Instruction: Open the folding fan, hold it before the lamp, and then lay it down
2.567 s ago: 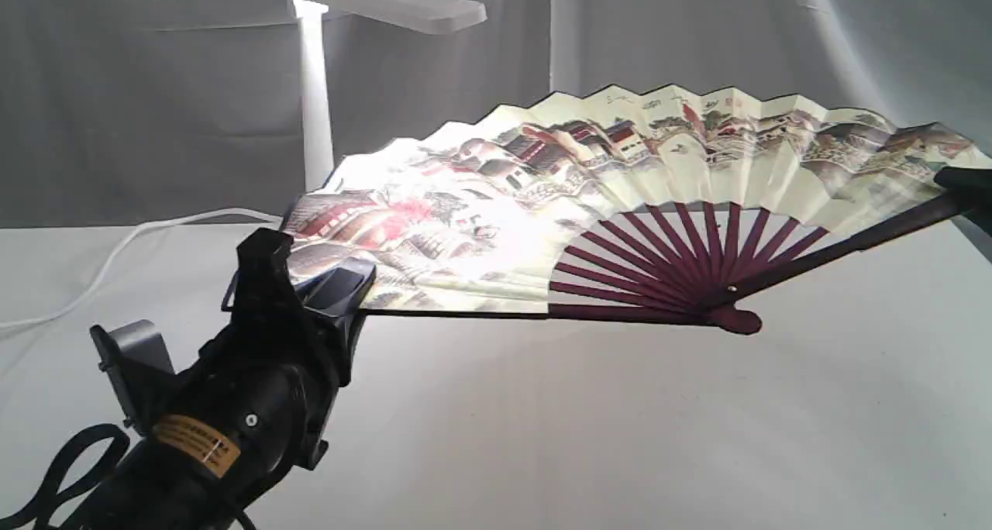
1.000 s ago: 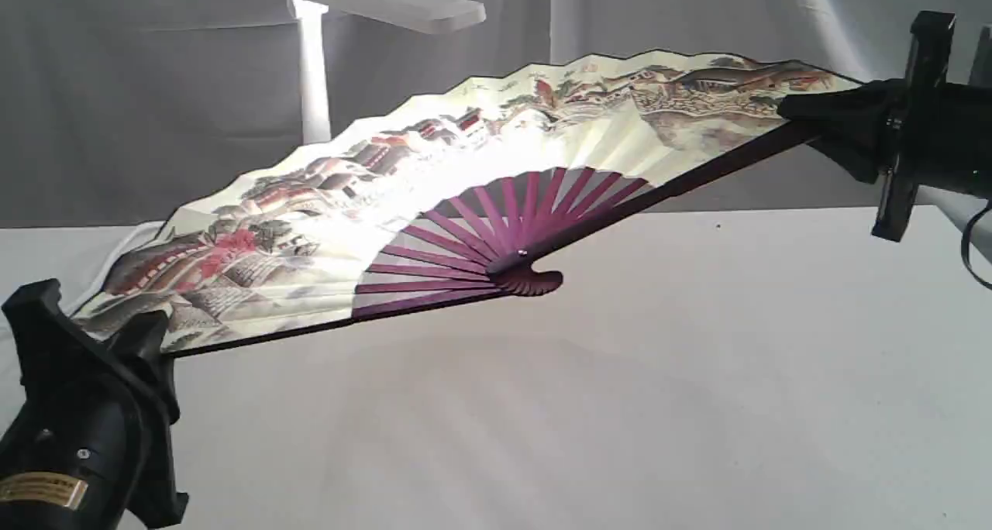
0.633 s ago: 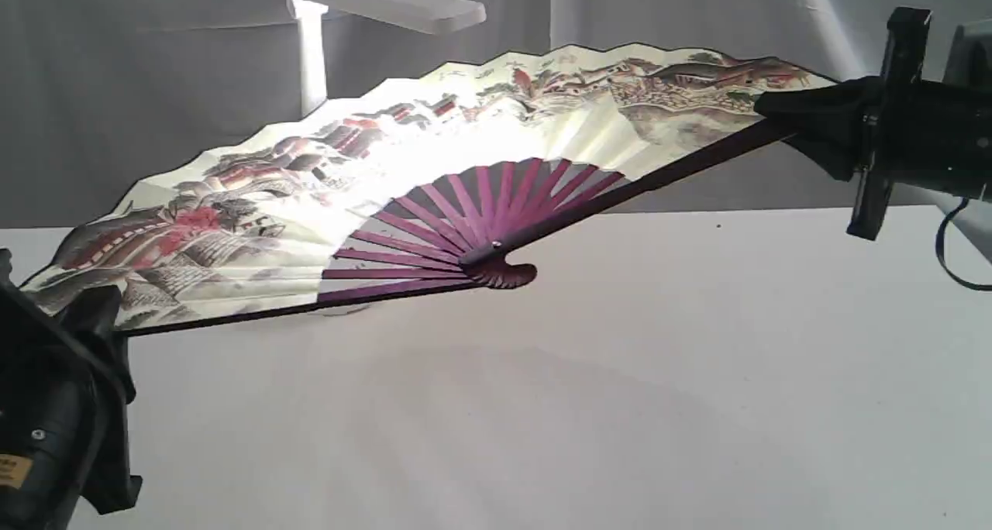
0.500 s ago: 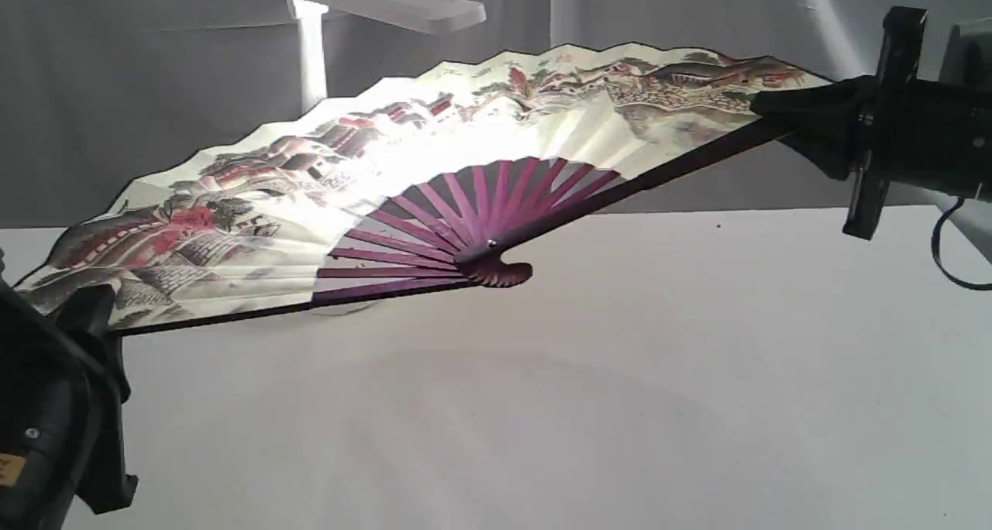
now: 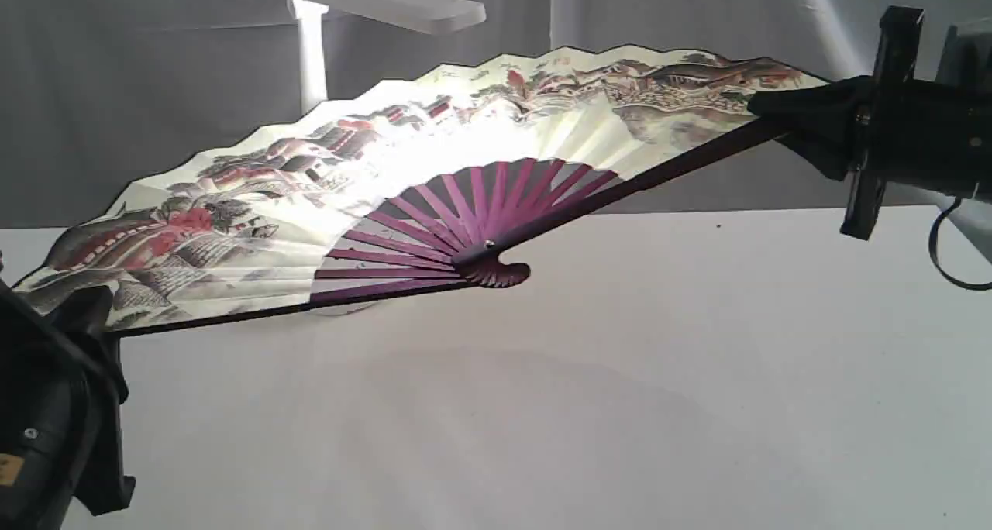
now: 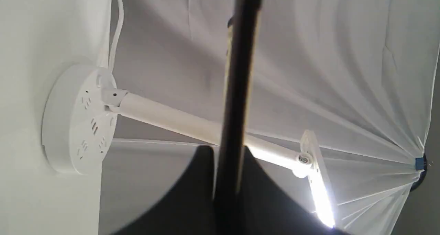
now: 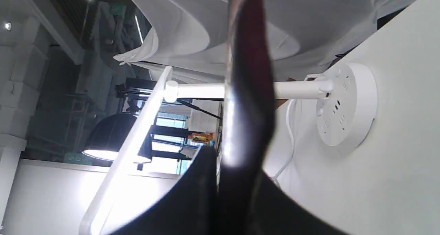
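Externally, the folding fan [image 5: 434, 150] is seen spread and tilted above the table [image 5: 620, 398], before the lamp [image 5: 376, 3], held between left gripper [image 5: 85, 313] and right gripper [image 5: 767, 105]. By the left wrist view, the jaws are shown clamped on the fan, seen edge-on. By the right wrist view, apparently likewise, though the fan's edge is blurred.

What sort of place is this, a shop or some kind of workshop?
Most likely a robot test studio rather than a shop: a white table, a grey cloth backdrop hung behind it, and a big studio light beyond the cloth in the right wrist view.

Low exterior view across the table [image 5: 620, 398] toward the lamp [image 5: 380, 3]; close, seemingly sideways wrist views, same lamp.
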`<action>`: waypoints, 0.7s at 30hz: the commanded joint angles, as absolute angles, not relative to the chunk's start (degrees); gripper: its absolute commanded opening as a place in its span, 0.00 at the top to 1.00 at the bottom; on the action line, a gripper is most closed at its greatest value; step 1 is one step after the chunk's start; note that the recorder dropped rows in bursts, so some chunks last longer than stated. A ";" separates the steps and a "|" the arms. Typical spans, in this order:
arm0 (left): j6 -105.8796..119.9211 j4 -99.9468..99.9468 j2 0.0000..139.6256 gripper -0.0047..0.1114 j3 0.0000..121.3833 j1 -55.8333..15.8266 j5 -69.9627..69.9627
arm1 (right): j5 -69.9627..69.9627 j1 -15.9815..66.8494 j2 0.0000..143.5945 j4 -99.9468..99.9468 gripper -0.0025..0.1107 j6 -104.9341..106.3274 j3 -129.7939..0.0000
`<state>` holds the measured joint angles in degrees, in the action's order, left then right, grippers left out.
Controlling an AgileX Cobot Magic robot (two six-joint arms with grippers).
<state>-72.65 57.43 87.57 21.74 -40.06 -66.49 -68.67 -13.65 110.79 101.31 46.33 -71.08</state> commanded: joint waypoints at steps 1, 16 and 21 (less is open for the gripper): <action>-74.54 62.20 86.62 0.96 21.53 -39.23 -69.96 | -66.35 -13.93 110.21 99.95 0.98 49.12 -71.14; -74.55 62.20 86.62 0.96 21.53 -39.23 -69.96 | -66.35 -13.93 110.21 99.95 0.98 49.12 -71.14; -74.55 62.20 86.62 0.96 21.53 -39.23 -69.96 | -66.35 -13.93 110.21 99.95 0.98 49.12 -71.14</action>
